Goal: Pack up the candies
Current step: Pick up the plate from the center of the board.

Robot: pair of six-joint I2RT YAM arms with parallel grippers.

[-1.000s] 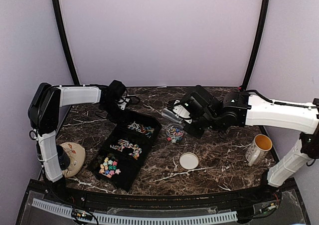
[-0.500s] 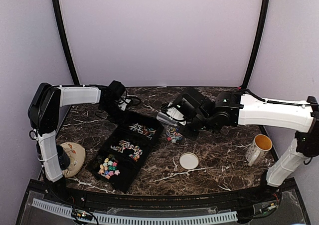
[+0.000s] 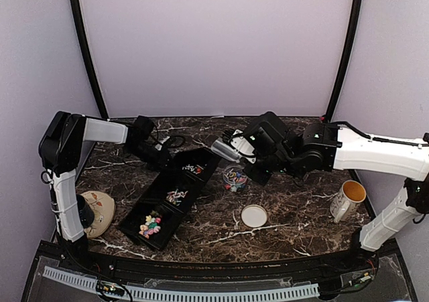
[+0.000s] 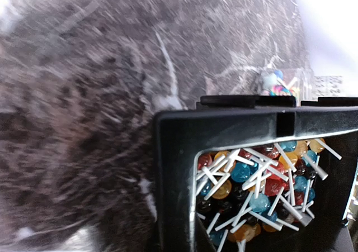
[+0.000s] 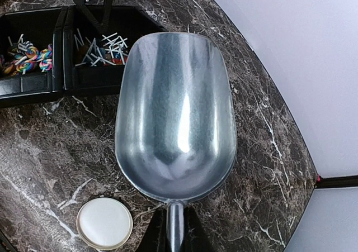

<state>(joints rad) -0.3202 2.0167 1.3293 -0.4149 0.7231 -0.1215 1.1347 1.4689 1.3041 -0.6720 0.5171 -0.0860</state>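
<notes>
Shifted since a second back: tray (image 3: 165, 210) swung to a narrower, steeper diagonal in the top view, lower end nearer the lower left; left hand (image 3: 159, 156) shifted slightly to the right along with the tray's upper corner; scoop (image 3: 224, 148) lifted slightly up and left.

Task's candies — three lots in the tray: pastel star pieces (image 3: 151, 225) in the lower-left compartment, swirled ones (image 3: 177, 196) in the middle, stick lollipops (image 4: 251, 185) in the upper-right. More in the clear jar (image 3: 234, 177), centre of the top view, just below the scoop.

State of right hand (image 5: 175, 238): clamped on the scoop's handle, bowl empty. State of left hand: at the tray's upper-left corner, almost closed, clamped on the tray's edge.

Hazards, as judged:
- Tray dragged or tipped further; loose pieces hopping the dividers or spilling onto the surface (image 3: 288, 211).
- Scoop or forearm clipping the jar close by; contents scattered.
- Lollipop sticks tangling, snagging on the scoop's lip, coming up in a clump.
- White lid (image 3: 254, 215) lying apart at lower centre; jar open to spills.

Hard to make out: left wrist view blurred across its left half, no fingers plainly shown; jar small in every view, fill level not readable; tray's tilt, if any, uncertain from above.
</notes>
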